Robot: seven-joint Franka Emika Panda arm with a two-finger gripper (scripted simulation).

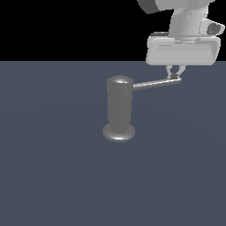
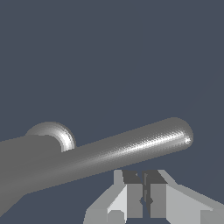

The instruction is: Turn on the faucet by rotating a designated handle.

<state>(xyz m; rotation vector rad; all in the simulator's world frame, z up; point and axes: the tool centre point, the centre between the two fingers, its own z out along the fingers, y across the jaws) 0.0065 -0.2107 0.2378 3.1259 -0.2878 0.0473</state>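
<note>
One thing matters most for our next move: how the handle [image 1: 155, 84] lies next to our gripper [image 1: 175, 75].

We see the faucet [image 1: 119, 108] standing straight up on the dark floor [image 1: 53, 176], near the middle of the exterior view. Its handle is a thin rod. It sticks out sideways from the top part of the faucet and points toward the exterior view's right, rising a little toward its round tip. So its long way runs almost flat, from the faucet out to that tip.

Our gripper hangs down from above, right at the far tip of the rod, well away from the faucet body. In the exterior view the fingertips seem to touch the tip or sit just beside it. We cannot tell which.

In the wrist view the handle [image 2: 131, 148] crosses in front of our gripper [image 2: 143, 192], and the faucet [image 2: 50, 133] base shows past it. The two fingers [image 2: 131, 192] are pressed almost together, with only a thin dark slit between them. Nothing is between them. So we are not pinching the rod. It lies beside the fingers.

We think the next move is a sideways push on the tip, so the rod swings around the faucet. Pushing out at the tip should turn it most easily. If we slide past the round end, we may miss it.
</note>
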